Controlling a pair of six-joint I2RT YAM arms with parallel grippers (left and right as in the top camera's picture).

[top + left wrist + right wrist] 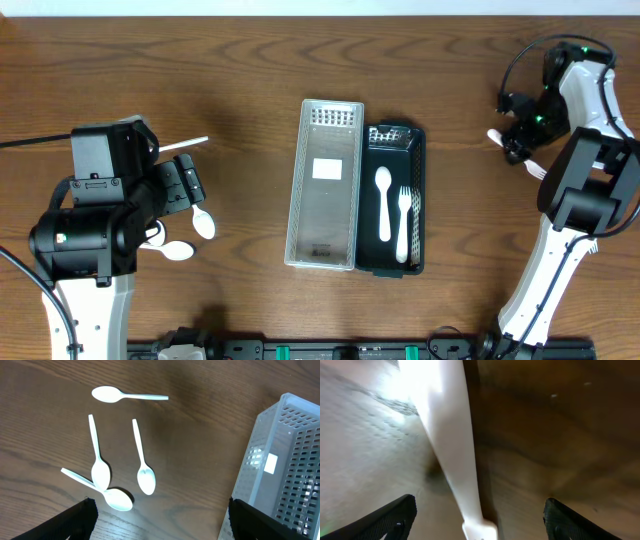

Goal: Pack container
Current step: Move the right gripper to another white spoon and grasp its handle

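Container [423,190] top-end contents unclear | right hand [515,145] indistinct | utensil [452,445] blurred, cropped

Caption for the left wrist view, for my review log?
Four white spoons lie scattered on the wooden table beside a perforated basket, left hand open above.

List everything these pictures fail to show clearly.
- Right wrist view: the white utensil handle is blurred and its head is cut off by the frame, so it could be a fork or a spoon.
- Overhead: the left arm covers part of the spoons beside it.
- Overhead: the contents at the far end of the black tray are too small to identify.
- Overhead: the right gripper is too small to read its jaws.
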